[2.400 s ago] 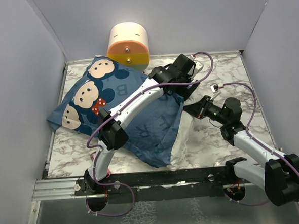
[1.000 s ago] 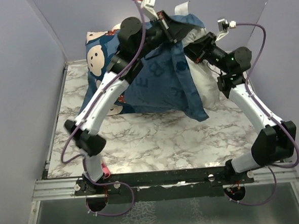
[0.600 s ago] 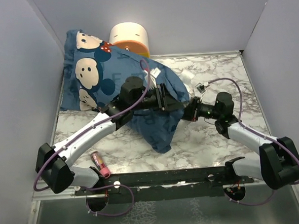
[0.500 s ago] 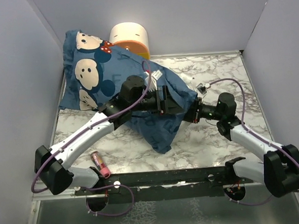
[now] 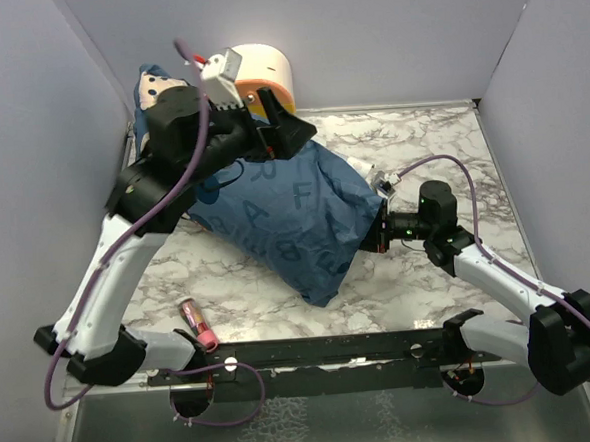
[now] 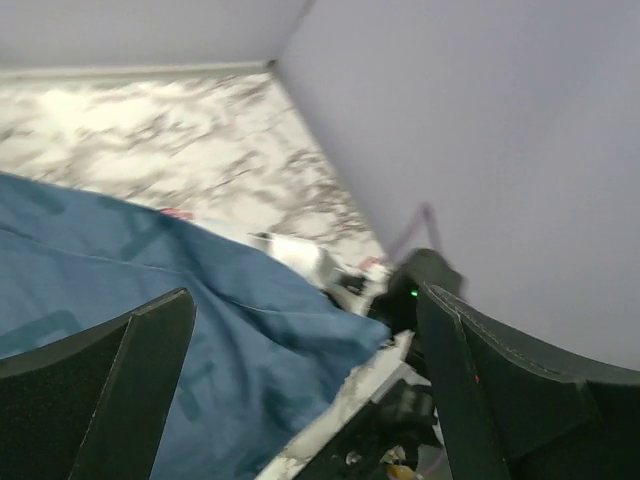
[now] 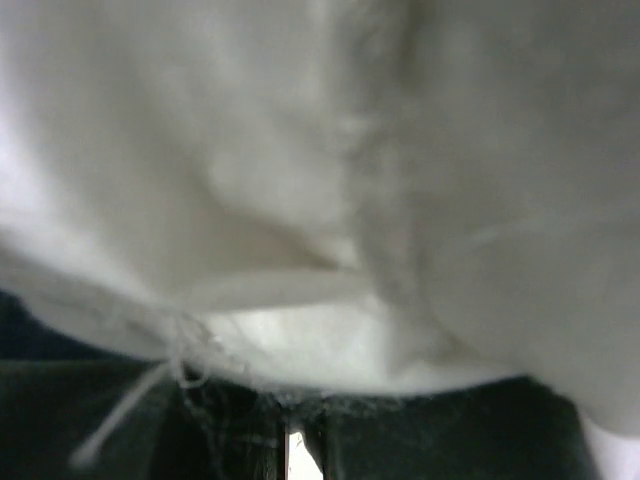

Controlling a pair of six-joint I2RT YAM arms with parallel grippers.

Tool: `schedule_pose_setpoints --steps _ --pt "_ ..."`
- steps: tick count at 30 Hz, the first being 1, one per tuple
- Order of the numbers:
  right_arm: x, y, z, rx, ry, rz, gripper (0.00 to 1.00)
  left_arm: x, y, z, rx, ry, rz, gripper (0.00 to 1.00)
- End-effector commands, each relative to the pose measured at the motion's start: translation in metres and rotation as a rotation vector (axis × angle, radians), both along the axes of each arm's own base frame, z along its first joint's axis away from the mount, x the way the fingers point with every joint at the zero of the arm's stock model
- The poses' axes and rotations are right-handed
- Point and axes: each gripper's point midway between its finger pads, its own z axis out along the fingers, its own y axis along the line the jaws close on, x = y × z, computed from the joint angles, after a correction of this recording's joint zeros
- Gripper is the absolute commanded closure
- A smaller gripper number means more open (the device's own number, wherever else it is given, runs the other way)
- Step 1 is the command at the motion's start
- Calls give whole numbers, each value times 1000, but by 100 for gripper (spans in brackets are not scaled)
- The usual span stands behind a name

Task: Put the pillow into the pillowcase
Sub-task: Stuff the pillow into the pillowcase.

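- The pillowcase (image 5: pixel 295 216) is lying bulged across the marble table (image 5: pixel 425 133). It is running from the upper left of the top view, where one end is rising beside the left wall, down to a corner near the lower centre.
- The pillow (image 7: pixel 320 150) is sitting almost wholly inside it, with blue cloth covering it in the top view. In the right wrist view its white fabric is filling nearly the whole frame, and a seam with a loose thread is showing at lower left.
- The left gripper (image 5: pixel 287 126) is hanging above the upper part of the pillowcase, in the upper centre of the top view. Its fingers (image 6: pixel 150 360) are standing spread wide and grasping nothing. In the left wrist view, blue cloth, marble and part of the right gripper are showing in the gap between them.
- The right gripper (image 5: pixel 381 231) is pushing into the pillowcase's right edge, just right of centre in the top view. Its fingers are clenched, leaving only a thin slit between the dark tips at the bottom of the wrist view. White fabric is pressing against them; I cannot tell whether any is pinched.
- A cream-and-orange cylinder (image 5: pixel 256 71) is standing at the back wall, just behind the left gripper.
- A pink tube (image 5: pixel 198 325) is lying on the table at lower left, apart from the pillowcase.
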Motion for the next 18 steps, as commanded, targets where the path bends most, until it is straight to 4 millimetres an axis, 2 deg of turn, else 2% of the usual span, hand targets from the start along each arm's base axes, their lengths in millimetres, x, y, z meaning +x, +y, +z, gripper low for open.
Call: schedule_pose_setpoints --steps 1,4,7,12,15,18 --pt "-20 3 -16 -54 72 47 94 66 -6 -92 206 173 259 1" --pt "-19 4 -17 -61 73 40 94 69 -29 -101 212 204 278 1" --pt "-18 4 -16 -64 69 30 94 66 -46 -124 230 301 325 1" --pt "-16 6 -17 -57 73 23 94 63 -47 -154 354 398 460 1" --pt "-15 8 -18 -58 74 27 94 68 -46 -178 445 419 501 2" --pt "-14 10 -17 -67 66 33 94 73 -47 -188 459 410 514 16"
